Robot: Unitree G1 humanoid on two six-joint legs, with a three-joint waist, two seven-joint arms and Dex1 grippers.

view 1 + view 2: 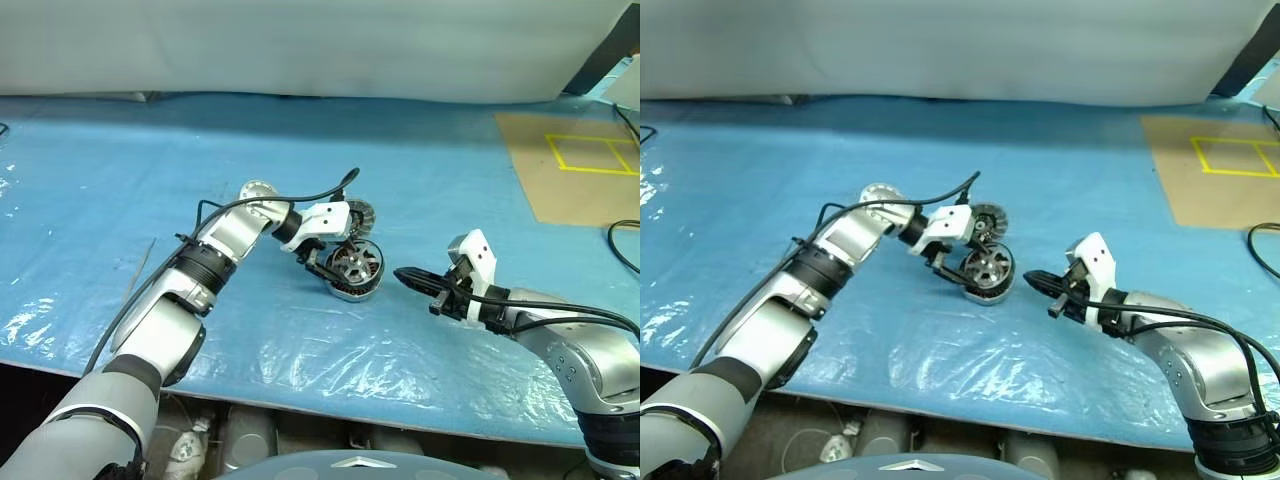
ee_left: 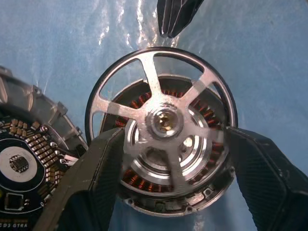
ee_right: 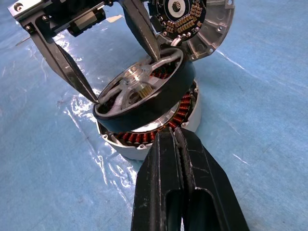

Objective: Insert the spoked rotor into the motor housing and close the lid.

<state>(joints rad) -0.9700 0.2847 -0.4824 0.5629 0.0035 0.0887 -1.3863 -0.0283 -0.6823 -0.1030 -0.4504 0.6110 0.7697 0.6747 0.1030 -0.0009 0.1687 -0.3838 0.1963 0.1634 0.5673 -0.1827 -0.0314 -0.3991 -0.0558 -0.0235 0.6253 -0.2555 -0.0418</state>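
The spoked rotor (image 3: 144, 98), a black ring with silver spokes, rests tilted on top of the motor housing (image 3: 144, 149). Copper windings show under the rotor's raised side. My left gripper (image 2: 175, 134) is part open around the rotor, one finger against each side of its rim. The lid (image 1: 362, 213), a round silver cover with a circuit board inside, stands tilted just behind the housing. My right gripper (image 1: 405, 275) is shut on nothing. It hovers low, just right of the housing, its tips pointing at the housing's side.
The work surface is a blue sheet (image 1: 150, 180) covered in crinkled clear plastic. A brown board (image 1: 580, 160) marked with a yellow tape square lies at the back right. A black cable (image 1: 625, 245) loops at the right edge. The table's front edge runs close below my arms.
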